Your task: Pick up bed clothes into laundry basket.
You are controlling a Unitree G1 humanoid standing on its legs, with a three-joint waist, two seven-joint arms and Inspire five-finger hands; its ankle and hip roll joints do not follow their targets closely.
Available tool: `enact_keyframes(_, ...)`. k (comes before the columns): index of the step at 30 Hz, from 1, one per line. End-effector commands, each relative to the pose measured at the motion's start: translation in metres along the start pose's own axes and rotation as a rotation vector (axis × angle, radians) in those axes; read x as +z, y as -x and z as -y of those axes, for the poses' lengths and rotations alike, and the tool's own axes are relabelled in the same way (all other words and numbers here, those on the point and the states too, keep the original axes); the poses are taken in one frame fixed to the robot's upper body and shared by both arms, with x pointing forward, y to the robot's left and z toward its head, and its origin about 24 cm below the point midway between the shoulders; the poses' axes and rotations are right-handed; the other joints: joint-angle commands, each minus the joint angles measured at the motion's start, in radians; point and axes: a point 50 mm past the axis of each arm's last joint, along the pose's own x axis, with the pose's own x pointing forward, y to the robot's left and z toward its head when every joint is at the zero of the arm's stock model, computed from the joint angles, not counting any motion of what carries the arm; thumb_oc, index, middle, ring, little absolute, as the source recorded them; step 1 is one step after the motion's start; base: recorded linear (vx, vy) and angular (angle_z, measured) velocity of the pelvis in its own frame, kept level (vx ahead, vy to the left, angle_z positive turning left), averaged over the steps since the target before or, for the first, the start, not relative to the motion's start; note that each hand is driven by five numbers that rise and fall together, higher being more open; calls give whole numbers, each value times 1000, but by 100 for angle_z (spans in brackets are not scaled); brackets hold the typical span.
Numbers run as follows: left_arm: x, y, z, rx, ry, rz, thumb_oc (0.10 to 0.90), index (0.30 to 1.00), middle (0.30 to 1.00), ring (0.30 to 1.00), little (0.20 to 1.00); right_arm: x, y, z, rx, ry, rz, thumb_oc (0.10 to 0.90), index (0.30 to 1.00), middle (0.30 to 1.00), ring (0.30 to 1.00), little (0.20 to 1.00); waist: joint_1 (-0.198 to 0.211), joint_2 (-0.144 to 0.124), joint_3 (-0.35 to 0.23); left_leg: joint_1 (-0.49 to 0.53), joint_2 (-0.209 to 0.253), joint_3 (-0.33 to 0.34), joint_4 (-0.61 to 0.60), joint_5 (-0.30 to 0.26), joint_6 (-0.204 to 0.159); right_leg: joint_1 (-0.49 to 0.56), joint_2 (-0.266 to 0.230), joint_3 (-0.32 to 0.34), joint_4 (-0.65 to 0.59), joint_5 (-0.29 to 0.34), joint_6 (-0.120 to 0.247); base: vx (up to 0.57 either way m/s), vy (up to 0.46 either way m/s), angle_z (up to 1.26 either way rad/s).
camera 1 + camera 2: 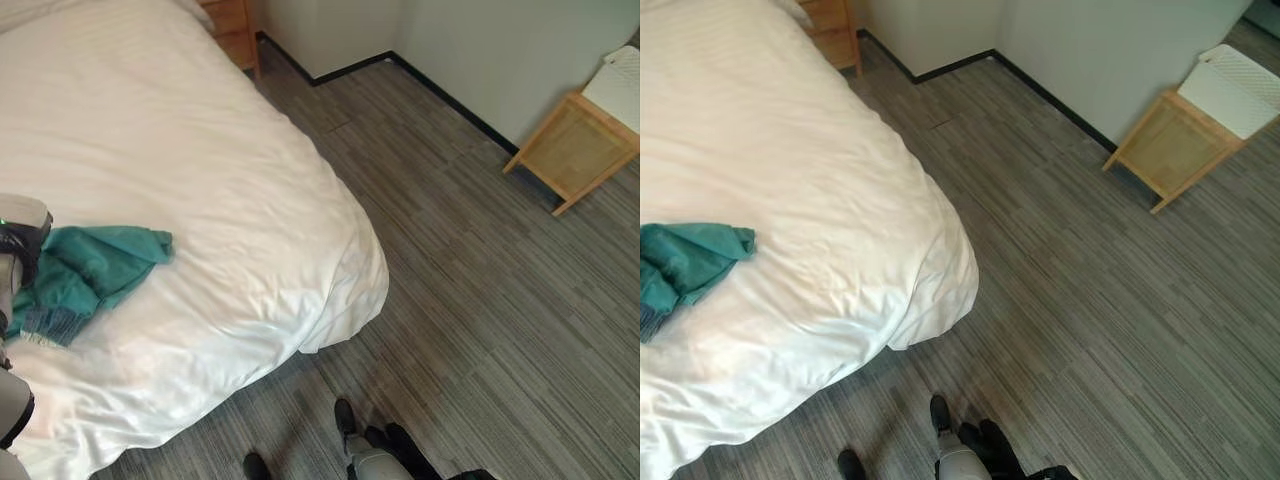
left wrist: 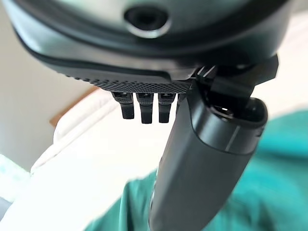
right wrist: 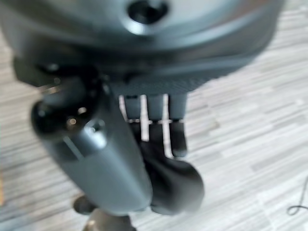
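- While the teal garment [image 1: 90, 272] lies crumpled on the white bed [image 1: 180, 160] near its left edge, a short way in from the near edge, the step in hand looks like the reach to grasp it; nothing has gone into a basket yet.
- In its own wrist view the left hand [image 2: 144, 108] hangs over the teal cloth with its fingers [image 2: 147, 111] short and straight and the thumb standing out, so I read it as released and holding nothing, though the close angle makes this a fair guess rather than a certainty.
- Next the left hand needs to come down onto the heap and close round a thick fold, so that the whole piece lifts together.
- Low at the robot's side, the right hand [image 3: 159, 139] shows over bare floor with its fingers curled in round something dark.
- Beyond the bed's rounded near-right corner the striped grey floor [image 1: 480, 300] lies open, giving free room to turn and carry toward the far wall.
- Against that wall stands a wooden stand [image 1: 1170, 148] with a white ribbed container [image 1: 1238, 88] on top; it may be the laundry basket.
- At the bed's far corner a wooden bedside cabinet [image 1: 232, 28] narrows the gap there.
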Motion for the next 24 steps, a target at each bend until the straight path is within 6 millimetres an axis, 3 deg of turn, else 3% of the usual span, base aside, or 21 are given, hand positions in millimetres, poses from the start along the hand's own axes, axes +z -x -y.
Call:
enact_keyframes(1, -79, 16, -12, 12, -15, -267, 800, 900, 900, 900, 900, -36, 5, 16, -36, 64, -121, 400, 300, 300, 300, 300, -2, 52, -60, -12, 42, -6, 7, -14, -42, 48, -55, -5, 3, -74, 135, 36, 29, -1)
enact_keyframes(2, -81, 17, -9, -6, -13, -270, 800, 900, 900, 900, 900, -34, 5, 15, -34, 70, -115, 400, 300, 300, 300, 300, -3, 53, -63, -11, 41, -5, 7, -15, -42, 48, -54, -3, 3, -74, 135, 0, 0, 0)
enact_keyframes(3, -61, 16, 30, -97, 2, -220, 800, 900, 900, 900, 900, -33, 4, 10, -36, 59, -120, 400, 300, 300, 300, 300, 17, 36, -56, -8, 38, -7, 7, -20, -39, 52, -57, -5, 3, -76, 136, 0, 0, 0)
enact_keyframes(4, -70, 23, 47, -117, 27, -250, 800, 900, 900, 900, 900, -31, 4, 17, -61, 67, -119, 400, 300, 300, 300, 300, 16, 46, -60, -17, 38, -8, 7, -15, -39, 42, -56, -5, 3, -70, 134, -69, -19, -7)
enact_keyframes(7, -87, 45, 97, -233, 53, -296, 800, 900, 900, 900, 900, -29, 4, 25, -88, 45, -96, 400, 300, 300, 300, 300, 44, 34, -42, -59, 38, -19, 7, -4, -40, 6, -57, -10, 3, -58, 134, -95, -14, -9)
enact_keyframes(9, -91, 52, 109, -253, 58, -307, 800, 900, 900, 900, 900, -34, 5, 29, -98, 39, -102, 400, 300, 300, 300, 300, 46, 30, -33, -84, 38, -25, 7, 4, -39, -19, -56, -14, 3, -50, 134, -81, -16, 6)
enact_keyframes(11, -93, 53, 109, -243, 62, -311, 800, 900, 900, 900, 900, -34, 6, 31, -103, 36, -97, 400, 300, 300, 300, 300, 46, 28, -27, -97, 40, -27, 7, 8, -39, -31, -56, -14, 3, -46, 134, -68, -16, 16)
enact_keyframes(14, -97, 48, 89, -160, 86, -319, 800, 900, 900, 900, 900, -35, 6, 32, -103, 34, -85, 400, 300, 300, 300, 300, 44, 23, -17, -128, 41, -34, 7, 19, -40, -57, -55, -18, 3, -37, 133, -38, -15, 16)
enact_keyframes(15, -103, 42, 64, -66, 109, -333, 800, 900, 900, 900, 900, -32, 6, 34, -105, 38, -72, 400, 300, 300, 300, 300, 37, 24, -10, -142, 42, -35, 7, 23, -40, -71, -55, -20, 3, -33, 134, -4, -8, 15)
enact_keyframes(16, -102, 41, 60, -61, 106, -330, 800, 900, 900, 900, 900, -32, 6, 33, -102, 31, -73, 400, 300, 300, 300, 300, 42, 22, -10, -144, 42, -36, 7, 24, -40, -72, -55, -21, 3, -33, 134, 0, -2, 14)
enact_keyframes(18, -105, 34, 24, 58, 135, -340, 800, 900, 900, 900, 900, -28, 6, 35, -105, 36, -59, 400, 300, 300, 300, 300, 37, 23, 2, -151, 43, -36, 7, 24, -40, -78, -53, -24, 3, -35, 136, -12, 2, 6)
enact_keyframes(19, -110, 32, -2, 137, 153, -352, 800, 900, 900, 900, 900, -26, 5, 35, -100, 37, -49, 400, 300, 300, 300, 300, 37, 26, 5, -161, 45, -36, 7, 33, -42, -88, -55, -27, 3, -31, 136, -20, -6, 6)
enact_keyframes(24, -111, 30, -42, 262, 178, -348, 800, 900, 900, 900, 900, -18, 3, 29, -90, 36, -27, 400, 300, 300, 300, 300, 41, 26, 11, -167, 45, -38, 7, 36, -44, -90, -57, -34, 3, -31, 139, -1, -2, 1)
